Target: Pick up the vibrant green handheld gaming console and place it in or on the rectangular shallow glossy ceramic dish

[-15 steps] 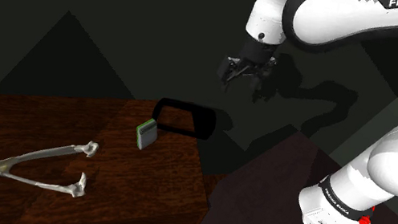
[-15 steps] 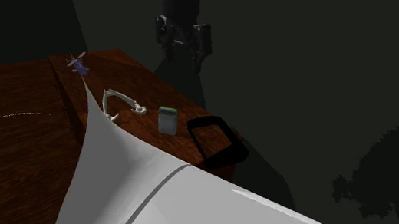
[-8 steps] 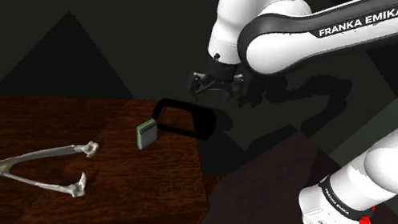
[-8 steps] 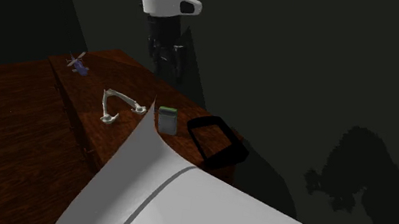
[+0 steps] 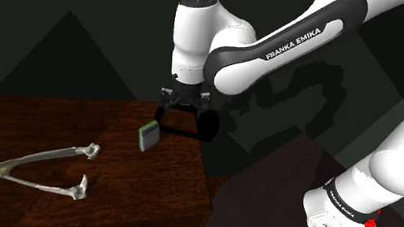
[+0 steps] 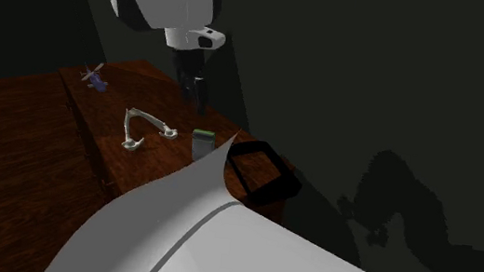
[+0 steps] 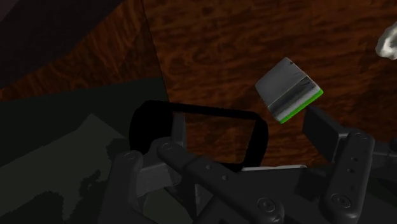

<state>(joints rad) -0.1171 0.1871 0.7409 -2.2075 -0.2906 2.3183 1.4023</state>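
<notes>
Console (image 7: 287,89) is grey with a bright green edge, dish (image 7: 203,111) plain black, desk (image 7: 222,44) reddish-brown wood grain, wishbone thing (image 5: 37,158) pale.

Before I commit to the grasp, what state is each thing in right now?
Black rectangular shallow dish: empty.
Grey handheld console with green edge: on the dark wooden table, unheld, outside the dish.
Black two-finger gripper: open, holding nothing.
Pale wishbone-shaped piece: lying flat on the table.

Dish (image 5: 182,133) partly hidden (behind claw (image 5: 183,120)).
</notes>
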